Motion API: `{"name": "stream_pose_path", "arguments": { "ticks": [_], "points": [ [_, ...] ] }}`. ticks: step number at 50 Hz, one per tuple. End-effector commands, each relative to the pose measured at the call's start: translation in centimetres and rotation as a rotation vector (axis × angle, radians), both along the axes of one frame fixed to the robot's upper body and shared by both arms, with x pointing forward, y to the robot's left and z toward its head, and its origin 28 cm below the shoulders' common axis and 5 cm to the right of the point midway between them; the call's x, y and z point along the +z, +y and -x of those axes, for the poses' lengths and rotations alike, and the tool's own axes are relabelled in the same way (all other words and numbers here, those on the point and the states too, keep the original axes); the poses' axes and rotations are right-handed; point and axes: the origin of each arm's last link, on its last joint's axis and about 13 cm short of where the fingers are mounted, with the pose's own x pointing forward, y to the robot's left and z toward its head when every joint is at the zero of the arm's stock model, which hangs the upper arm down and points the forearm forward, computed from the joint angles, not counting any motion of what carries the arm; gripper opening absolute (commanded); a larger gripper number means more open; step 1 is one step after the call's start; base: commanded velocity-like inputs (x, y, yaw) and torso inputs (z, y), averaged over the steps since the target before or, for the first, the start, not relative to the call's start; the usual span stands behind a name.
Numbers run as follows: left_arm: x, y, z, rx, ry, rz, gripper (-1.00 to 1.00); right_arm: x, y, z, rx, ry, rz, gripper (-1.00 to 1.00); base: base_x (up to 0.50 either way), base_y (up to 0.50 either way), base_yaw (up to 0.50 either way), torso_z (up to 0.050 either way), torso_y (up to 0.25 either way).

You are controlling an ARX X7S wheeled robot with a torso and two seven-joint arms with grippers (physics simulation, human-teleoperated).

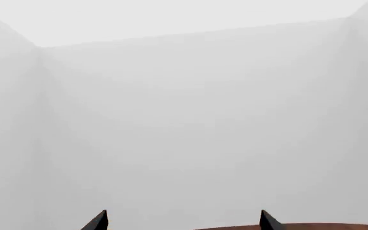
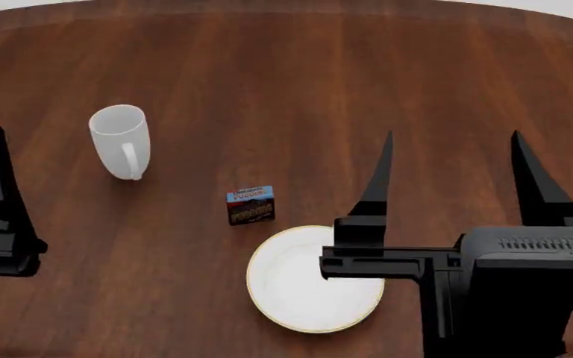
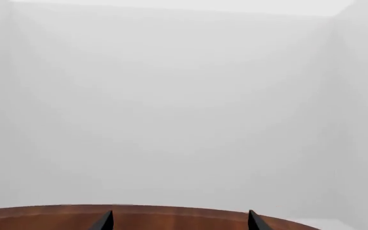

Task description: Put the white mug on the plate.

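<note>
- The white mug (image 2: pixel 120 141) stands on the wooden counter (image 2: pixel 297 89), well apart from the plate (image 2: pixel 292 294).
- A chocolate box (image 2: pixel 250 205) sits between them.
- The right gripper (image 2: pixel 453 175) is spread, empty.
- Left gripper (image 1: pixel 184 221): spread too.

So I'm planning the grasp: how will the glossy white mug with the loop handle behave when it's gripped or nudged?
The glossy white mug looks rigid, and its smooth glaze may slip in a gripper. Standing taller than wide, it could tip if pushed high. Its loop handle would probably stop free rolling.
</note>
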Motion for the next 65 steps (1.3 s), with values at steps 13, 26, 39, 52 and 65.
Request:
{"name": "stream_pose_path", "arguments": {
  "ticks": [13,26,39,52,65],
  "points": [
    [0.42,0.27,0.21,0.011,-0.025,0.008,1.0,0.79,0.01,0.12,0.002,-0.013,0.001,1.0,0.0,0.34,0.0,0.0,0.0],
    [0.2,0.13,0.24,0.001,-0.015,-0.017,1.0,0.84,0.09,0.36,0.003,-0.013,0.01,1.0,0.0,0.4,0.0,0.0,0.0],
    [0.11,0.11,0.15,-0.006,-0.012,-0.011,1.0,0.94,0.09,0.29,0.0,-0.01,0.016,1.0,0.0,0.4,0.0,0.0,0.0],
    [0.24,-0.12,0.14,-0.011,-0.014,-0.013,1.0,0.88,-0.05,0.38,-0.002,-0.003,0.022,1.0,0.0,0.4,0.0,0.0,0.0],
    [0.12,-0.01,0.28,-0.009,-0.016,-0.01,1.0,0.85,-0.03,0.41,-0.005,-0.007,0.025,1.0,0.0,0.38,0.0,0.0,0.0]
  ]
}}
